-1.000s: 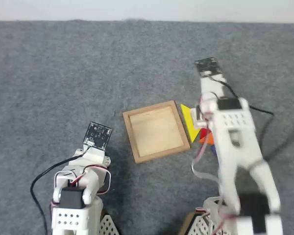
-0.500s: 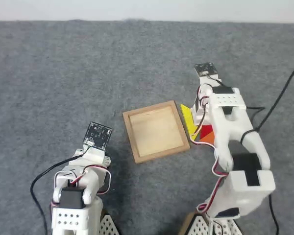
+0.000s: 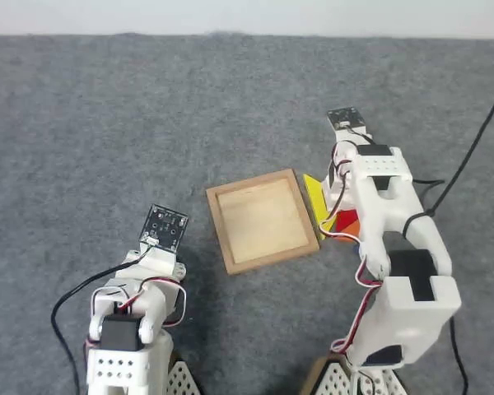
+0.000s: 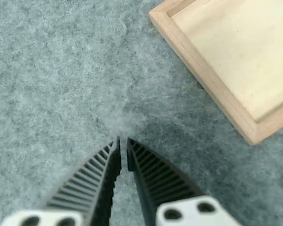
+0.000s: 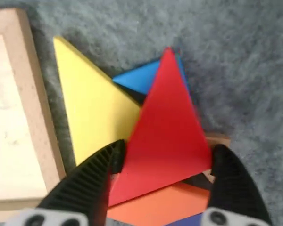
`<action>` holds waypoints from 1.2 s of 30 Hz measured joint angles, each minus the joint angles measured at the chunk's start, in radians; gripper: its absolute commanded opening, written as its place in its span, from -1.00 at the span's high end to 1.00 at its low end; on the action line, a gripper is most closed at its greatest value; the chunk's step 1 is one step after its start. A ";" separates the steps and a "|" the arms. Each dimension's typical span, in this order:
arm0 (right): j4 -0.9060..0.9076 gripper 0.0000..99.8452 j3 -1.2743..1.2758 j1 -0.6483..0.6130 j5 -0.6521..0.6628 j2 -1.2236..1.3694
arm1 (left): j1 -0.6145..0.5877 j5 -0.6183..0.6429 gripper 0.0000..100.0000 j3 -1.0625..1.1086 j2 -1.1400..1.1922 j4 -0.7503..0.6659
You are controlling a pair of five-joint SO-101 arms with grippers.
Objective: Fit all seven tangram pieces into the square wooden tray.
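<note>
The square wooden tray (image 3: pixel 224 231) lies mid-table with nothing inside; its corner rim (image 4: pixel 203 85) shows in the left wrist view. Right of the tray, tangram pieces lie in an overlapping pile: a yellow triangle (image 5: pixel 90 110) nearest the tray, a red triangle (image 5: pixel 167 134) on top, a blue piece (image 5: pixel 140 79) and an orange piece (image 5: pixel 162 211) under it. My right gripper (image 5: pixel 167 160) is open low over the pile, one finger on each side of the red triangle. My left gripper (image 4: pixel 123 144) is shut, holds nothing, and hovers over bare carpet near the tray's corner.
Grey carpet covers the whole table. The right arm (image 3: pixel 383 206) leans over the pile and hides part of it in the high view. The tray's edge (image 5: pixel 37 117) lies close beside the yellow triangle. The left arm (image 3: pixel 140 304) stands at the front left.
The right arm has changed posture, its elbow sinking away from the camera, and its wrist dropped slightly over the pile; in the last half second it barely moved. The left arm stayed still.
</note>
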 measured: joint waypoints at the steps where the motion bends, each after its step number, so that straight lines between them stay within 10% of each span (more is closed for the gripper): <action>1: 0.000 0.76 0.000 0.000 0.000 -0.002 | 0.000 0.000 0.96 0.000 0.000 0.000; 29: 0.103 0.73 -0.005 -0.005 0.000 -0.186 | 0.000 0.000 0.96 0.000 0.000 0.000; 36: 0.061 0.36 -0.005 0.005 -0.014 -0.074 | 0.000 0.000 0.96 0.000 0.000 0.000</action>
